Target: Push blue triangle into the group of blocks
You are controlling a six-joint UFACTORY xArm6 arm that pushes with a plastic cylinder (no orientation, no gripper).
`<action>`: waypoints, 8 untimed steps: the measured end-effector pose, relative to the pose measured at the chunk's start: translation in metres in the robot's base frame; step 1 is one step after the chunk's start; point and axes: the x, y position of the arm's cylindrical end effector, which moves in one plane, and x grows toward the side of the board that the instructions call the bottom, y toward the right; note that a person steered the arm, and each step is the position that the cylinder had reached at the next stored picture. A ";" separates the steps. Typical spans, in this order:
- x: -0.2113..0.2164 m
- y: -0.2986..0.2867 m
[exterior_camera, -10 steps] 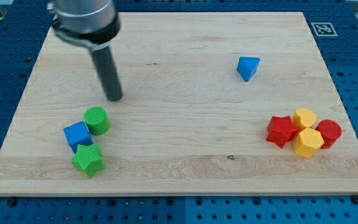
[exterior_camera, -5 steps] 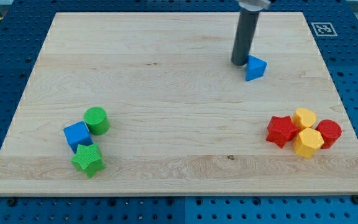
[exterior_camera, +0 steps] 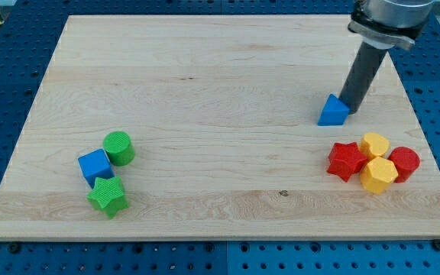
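blue triangle (exterior_camera: pixel 333 111) right-centre of board, just up-left of the red/yellow group (exterior_camera: pixel 374 162) | my tip (exterior_camera: pixel 349 105) touching its upper-right side; no fingers, nothing held | step: mid-push, gap not closed | next: re-seat tip up-left, drive down-right | right board edge (exterior_camera: pixel 411 107) near, open wood left

Worktop (exterior_camera: pixel 205 69): pale wooden board, visible grain, evenly lit. Beneath and around it: blue perforated base plate (exterior_camera: pixel 6 92) with regular holes. Square black-and-white marker (exterior_camera: pixel 396 34) at the board's top-right corner.
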 end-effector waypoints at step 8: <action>0.075 -0.188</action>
